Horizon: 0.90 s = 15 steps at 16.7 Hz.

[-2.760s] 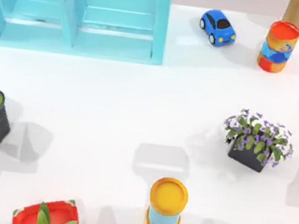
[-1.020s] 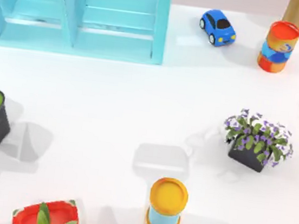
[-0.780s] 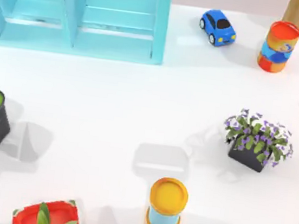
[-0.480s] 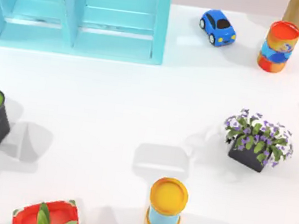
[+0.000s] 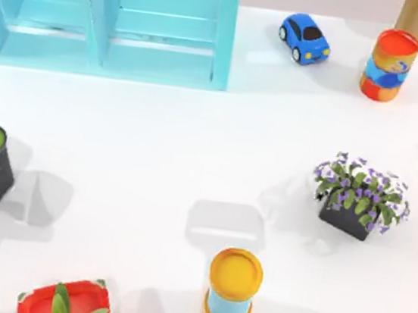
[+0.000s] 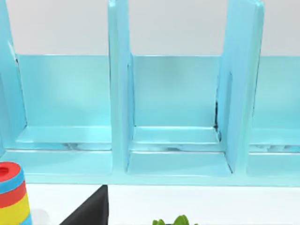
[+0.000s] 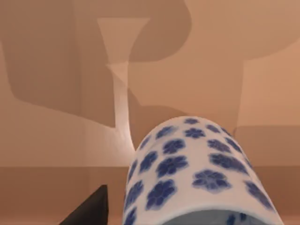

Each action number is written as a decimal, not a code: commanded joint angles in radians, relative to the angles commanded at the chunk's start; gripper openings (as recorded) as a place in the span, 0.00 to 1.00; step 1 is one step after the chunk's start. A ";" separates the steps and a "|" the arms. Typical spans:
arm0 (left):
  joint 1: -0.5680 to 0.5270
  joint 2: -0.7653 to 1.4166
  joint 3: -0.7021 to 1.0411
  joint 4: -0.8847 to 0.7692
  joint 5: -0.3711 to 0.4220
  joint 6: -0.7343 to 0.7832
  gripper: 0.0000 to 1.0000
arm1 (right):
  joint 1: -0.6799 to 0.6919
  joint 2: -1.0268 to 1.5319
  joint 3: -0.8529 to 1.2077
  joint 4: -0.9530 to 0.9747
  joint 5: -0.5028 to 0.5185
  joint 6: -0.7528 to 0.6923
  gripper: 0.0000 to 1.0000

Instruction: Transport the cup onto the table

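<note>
White table [image 5: 155, 157] unchanged, blue-flowered cup [image 7: 197, 173] close to camera

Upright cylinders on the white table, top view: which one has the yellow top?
The light-blue cylinder with the yellow lid, near the table's front edge. The other, the orange-and-blue can, stands at the back right beside the blue toy car.

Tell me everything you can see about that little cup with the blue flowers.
The cup shows close up in the right wrist view. It is white and glossy, ceramic-looking, covered in dark blue five-petal flowers. Its rounded side faces the camera, with part of the rim and pale inside at the picture's edge. Tan surfaces with shadows lie behind it. A dark finger of the right pincer sits beside it; whether it touches the cup cannot be told.
</note>
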 joint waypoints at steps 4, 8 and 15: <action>0.000 0.000 0.000 0.000 0.000 0.000 1.00 | -0.001 0.001 -0.002 0.002 0.000 0.000 1.00; 0.000 0.000 0.000 0.000 0.000 0.000 1.00 | -0.001 0.001 -0.002 0.002 0.000 0.000 0.70; 0.000 0.000 0.000 0.000 0.000 0.000 1.00 | -0.001 0.001 -0.002 0.002 0.000 0.000 0.17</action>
